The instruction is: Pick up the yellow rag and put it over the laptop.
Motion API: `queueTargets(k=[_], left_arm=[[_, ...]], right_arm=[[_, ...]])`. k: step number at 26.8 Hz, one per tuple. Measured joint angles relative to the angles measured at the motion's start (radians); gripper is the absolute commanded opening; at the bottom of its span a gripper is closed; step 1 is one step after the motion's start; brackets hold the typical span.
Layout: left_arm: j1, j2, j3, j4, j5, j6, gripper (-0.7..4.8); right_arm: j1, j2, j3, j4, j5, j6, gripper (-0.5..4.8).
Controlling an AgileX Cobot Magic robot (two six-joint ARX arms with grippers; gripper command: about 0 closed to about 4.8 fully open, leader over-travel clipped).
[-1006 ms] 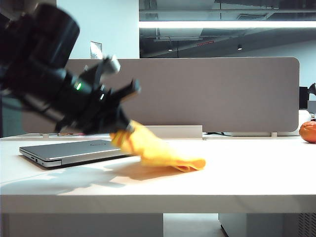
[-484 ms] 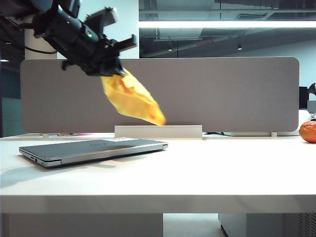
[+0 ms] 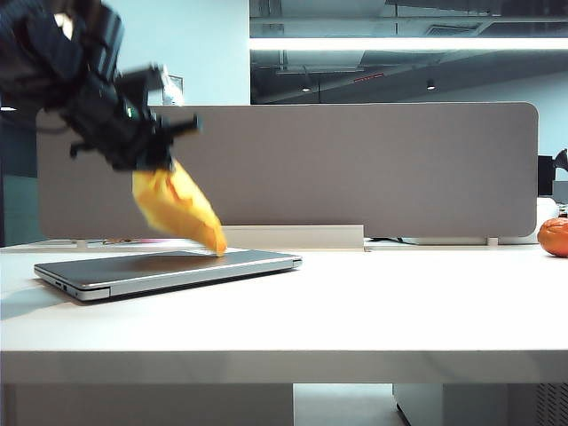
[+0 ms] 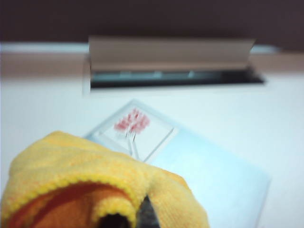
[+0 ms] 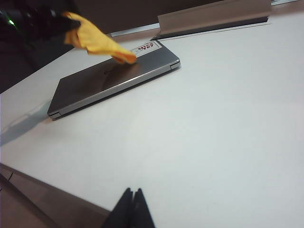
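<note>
The left gripper [image 3: 155, 164] hangs in the air above the laptop [image 3: 169, 269], over the half of the lid away from the orange fruit [image 3: 553, 237]; its fingers are pinched on the top of the yellow rag [image 3: 177, 209]; the arm behind it is blurred. The yellow rag hangs clear of the worktop [image 3: 373, 311], slanting down from the left gripper; its lowest tip reaches the laptop lid near the lid's rear edge, and whether it touches cannot be told. In the left wrist view the yellow rag [image 4: 90, 185] is bunched in folds close to the camera, above the laptop [image 4: 213, 175], near the lid corner that carries a white sticker [image 4: 135, 130] with red marks.

The laptop lies closed and flat on the worktop, in front of the long grey partition panel [image 3: 355, 169]; a low white strip [image 3: 284, 236] stands at the foot of the panel just behind the laptop. The orange fruit sits on the worktop well apart from the laptop.

The right gripper [image 5: 132, 209] is low over the worktop, well apart from the laptop [image 5: 114, 80]; its fingers are pressed together and hold nothing.
</note>
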Motion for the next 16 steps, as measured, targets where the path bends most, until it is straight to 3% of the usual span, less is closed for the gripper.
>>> queueTargets(k=[6, 8, 9, 10, 13, 16], left_arm=[[0.037, 0.103, 0.008, -0.046, 0.042, 0.000, -0.04], [0.044, 0.114, 0.008, -0.092, 0.036, 0.000, 0.19], [0.048, 0.117, 0.008, -0.116, 0.023, 0.005, 0.85], [0.054, 0.117, 0.008, -0.155, 0.019, 0.024, 1.98], [0.064, 0.116, 0.008, -0.192, -0.013, 0.069, 3.55], [0.075, 0.090, 0.008, -0.254, -0.032, 0.075, 3.79]], right_arm=[[0.000, 0.000, 0.000, 0.000, 0.000, 0.000, -0.05], [0.000, 0.000, 0.000, 0.000, 0.000, 0.000, -0.05], [0.000, 0.000, 0.000, 0.000, 0.000, 0.000, -0.05], [0.000, 0.000, 0.000, 0.000, 0.001, 0.000, -0.05], [0.000, 0.000, 0.000, 0.000, 0.002, 0.000, -0.05], [0.000, 0.000, 0.000, 0.000, 0.002, 0.000, -0.05]])
